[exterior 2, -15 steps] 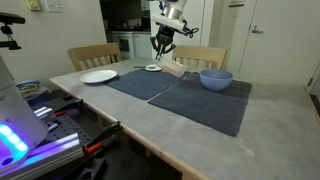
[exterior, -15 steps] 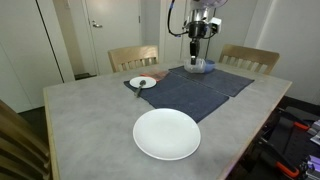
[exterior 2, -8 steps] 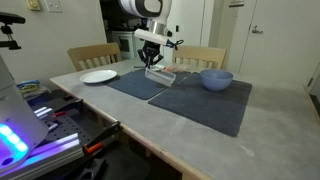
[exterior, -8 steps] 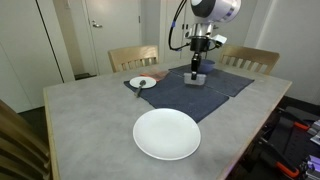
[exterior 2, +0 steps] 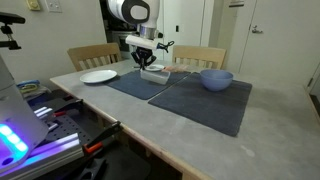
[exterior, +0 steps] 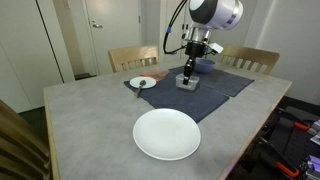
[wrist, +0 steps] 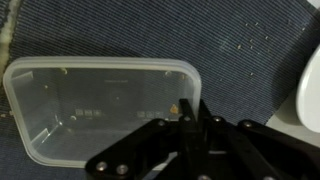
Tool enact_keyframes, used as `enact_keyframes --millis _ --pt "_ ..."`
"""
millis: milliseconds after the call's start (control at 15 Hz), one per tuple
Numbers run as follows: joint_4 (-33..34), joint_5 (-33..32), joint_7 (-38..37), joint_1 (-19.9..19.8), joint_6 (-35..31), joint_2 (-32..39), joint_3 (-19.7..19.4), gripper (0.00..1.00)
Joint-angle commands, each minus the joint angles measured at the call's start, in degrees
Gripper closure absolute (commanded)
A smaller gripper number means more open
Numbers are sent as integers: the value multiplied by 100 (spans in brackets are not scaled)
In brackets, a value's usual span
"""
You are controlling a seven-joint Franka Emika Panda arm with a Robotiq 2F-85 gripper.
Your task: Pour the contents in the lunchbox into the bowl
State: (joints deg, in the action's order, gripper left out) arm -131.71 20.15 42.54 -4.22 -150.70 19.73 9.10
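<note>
Lunchbox (wrist: 100, 105) is lying level on the dark placemat (wrist: 240, 40), left-centre of the wrist view
The hand (wrist: 190, 112) is clamping its near rim, probably the only thin edge worth pinching for tipping. Box is looking about empty to me; blue bowl (exterior 2: 216, 79) is sitting right of it in an exterior view, not touching.

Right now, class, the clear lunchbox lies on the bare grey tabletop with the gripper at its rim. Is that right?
Not quite. The lunchbox lies on the dark placemat instead; the wrist view shows the woven cloth around it. The gripper is at its rim, as stated.
</note>
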Motion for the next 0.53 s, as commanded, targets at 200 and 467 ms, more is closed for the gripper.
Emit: enact_keyframes --millis 200,467 --pt "-102 16 110 -168 -148 -56 269 58" --pt "-95 62 27 -195 97 -306 307 29"
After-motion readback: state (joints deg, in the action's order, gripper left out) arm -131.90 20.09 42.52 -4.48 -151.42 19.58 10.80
